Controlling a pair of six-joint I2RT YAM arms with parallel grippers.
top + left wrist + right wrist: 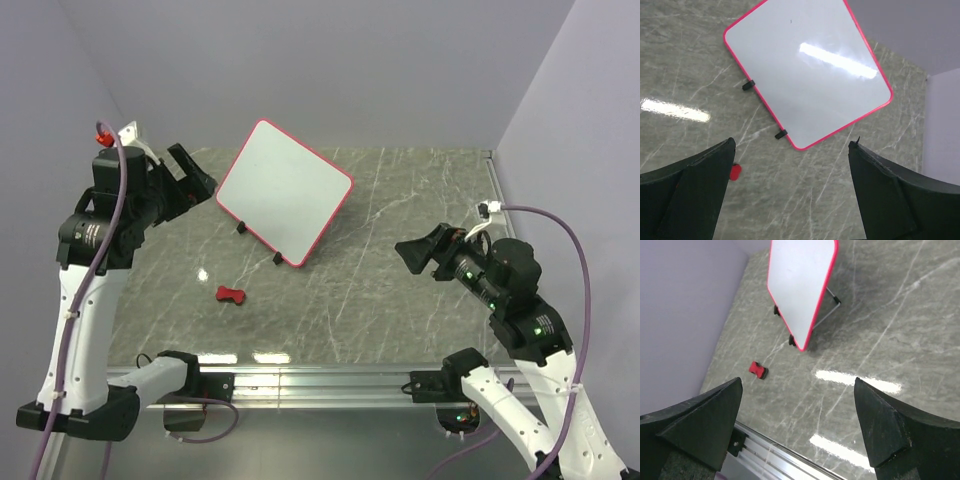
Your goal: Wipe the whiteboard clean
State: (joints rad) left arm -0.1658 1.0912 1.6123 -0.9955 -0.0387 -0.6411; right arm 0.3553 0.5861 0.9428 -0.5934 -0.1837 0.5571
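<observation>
The whiteboard [283,190], white with a thin red frame and two small black feet, stands tilted at the back middle of the marble table. It also shows in the left wrist view [805,65] and the right wrist view [800,285]. Its face looks blank apart from a tiny dark speck. The small red bow-tie eraser [231,295] lies on the table in front of the board, to the left, and shows in the wrist views [734,171] [758,370]. My left gripper [200,178] [791,150] hangs open and empty left of the board. My right gripper [420,250] [798,385] is open and empty, well to the right.
A wire stand [831,304] props the board from behind. An aluminium rail [320,380] runs along the table's near edge. Lilac walls close in the back, the left and the right [560,120]. A metal strip [493,200] edges the table's right side.
</observation>
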